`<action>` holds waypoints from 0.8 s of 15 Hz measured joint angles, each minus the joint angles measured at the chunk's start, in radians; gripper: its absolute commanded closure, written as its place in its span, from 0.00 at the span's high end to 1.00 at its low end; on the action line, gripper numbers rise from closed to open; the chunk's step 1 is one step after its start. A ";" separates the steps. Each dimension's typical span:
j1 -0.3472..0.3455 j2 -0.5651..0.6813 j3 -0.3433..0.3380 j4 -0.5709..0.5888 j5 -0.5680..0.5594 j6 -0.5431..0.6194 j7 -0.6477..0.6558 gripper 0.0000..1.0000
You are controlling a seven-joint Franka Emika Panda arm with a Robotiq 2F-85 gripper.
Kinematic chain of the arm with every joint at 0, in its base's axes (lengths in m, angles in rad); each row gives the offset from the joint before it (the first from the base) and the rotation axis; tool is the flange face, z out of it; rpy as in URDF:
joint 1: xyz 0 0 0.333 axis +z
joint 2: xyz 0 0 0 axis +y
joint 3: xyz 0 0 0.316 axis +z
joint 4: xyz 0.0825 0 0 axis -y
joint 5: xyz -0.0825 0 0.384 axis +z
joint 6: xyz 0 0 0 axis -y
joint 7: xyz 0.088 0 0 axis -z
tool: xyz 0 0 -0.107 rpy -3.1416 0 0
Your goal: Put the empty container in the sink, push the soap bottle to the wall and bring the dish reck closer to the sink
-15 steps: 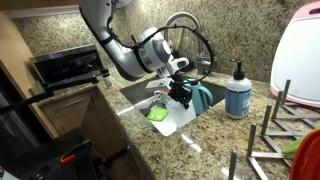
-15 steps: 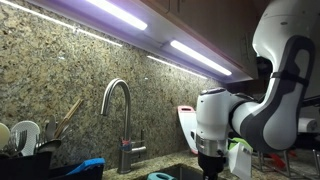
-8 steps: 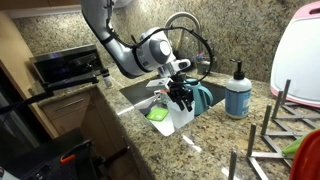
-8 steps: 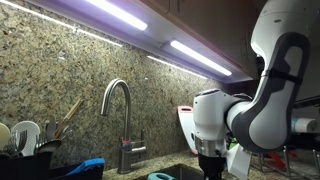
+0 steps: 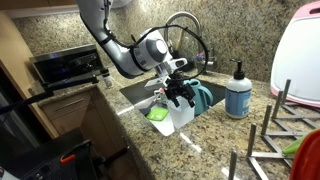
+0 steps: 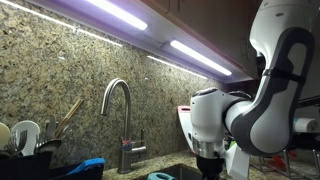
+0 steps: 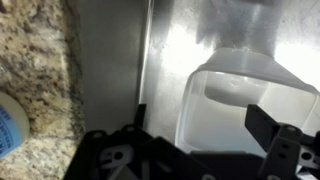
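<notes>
The empty container (image 5: pixel 180 115), a translucent white tub, stands upright in the sink (image 5: pixel 135 95) beside a green sponge. In the wrist view the empty container (image 7: pixel 235 95) rests on the steel sink (image 7: pixel 110 60) floor. My gripper (image 5: pixel 181 94) hovers just above its rim, open, with nothing held. In the wrist view the gripper (image 7: pixel 200 122) has one finger outside the tub's wall and the other over its inside. The soap bottle (image 5: pixel 238 95) stands on the counter to the right of the sink, away from the wall (image 5: pixel 240 30). The dish reck (image 5: pixel 272 135) sits at the near right.
A teal jug (image 5: pixel 202 97) stands in the sink close behind the gripper. The curved faucet (image 5: pixel 186 28) arches over the basin; the faucet (image 6: pixel 117 105) also shows before the wall (image 6: pixel 60 70). A white cutting board (image 5: pixel 300 55) stands at the right. A black caddy (image 6: pixel 20 160) holds utensils.
The jaws have spread wide and let go of the container, which stays standing in the sink. The arm has hardly moved.
</notes>
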 measured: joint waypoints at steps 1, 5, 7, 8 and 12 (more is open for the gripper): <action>0.019 -0.001 -0.010 -0.001 -0.003 0.000 0.001 1.00; 0.098 -0.010 -0.046 -0.005 -0.035 0.008 0.012 1.00; 0.134 -0.017 -0.069 -0.010 -0.073 0.027 0.048 1.00; 0.147 -0.024 -0.076 -0.015 -0.089 0.038 0.065 1.00; 0.158 -0.090 -0.078 -0.071 -0.117 0.114 0.079 1.00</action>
